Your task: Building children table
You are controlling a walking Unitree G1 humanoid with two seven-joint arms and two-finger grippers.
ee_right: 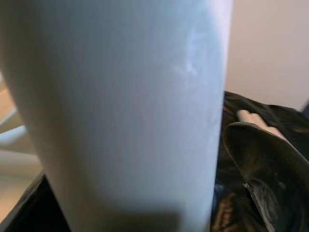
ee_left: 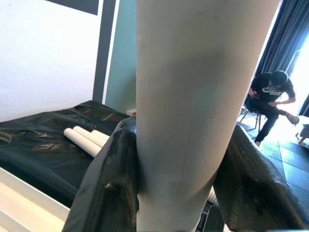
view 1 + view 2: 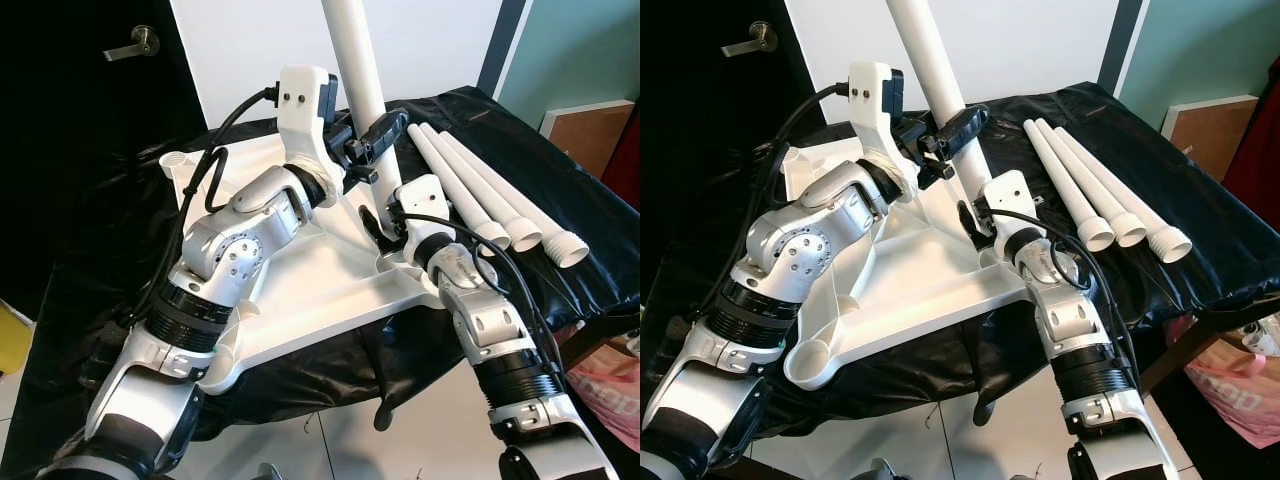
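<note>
My left jaws (image 3: 375,135) are closed around a white table leg (image 3: 355,70), one black finger (image 2: 108,183) pressed on each side of it, partway up the tube. The leg stands nearly upright, leaning a little, its lower end down at a corner of the white tabletop (image 3: 330,290). My right jaws (image 3: 380,222) are lower on the same leg, near its foot; from my right wrist the tube sits right against the lens with one black finger (image 1: 268,164) beside it, and I cannot tell whether that pair is clamped on it or only set against it.

The tabletop lies upside down, ribs showing, on a table draped with a black sheet (image 3: 560,170). I count two open round leg sockets on it, one at the far corner (image 3: 178,160) and one at the near corner (image 3: 812,362). My own left arm and its cable cross over much of the tabletop and hide the middle of it.

Three more white legs (image 3: 480,190) lie side by side on the sheet to my right, touching one another, well apart from the one I hold. That makes four legs.

Beyond the table there is a white wall, a dark door with a metal handle (image 3: 135,43), and a person sitting (image 2: 268,99) in the room behind.
</note>
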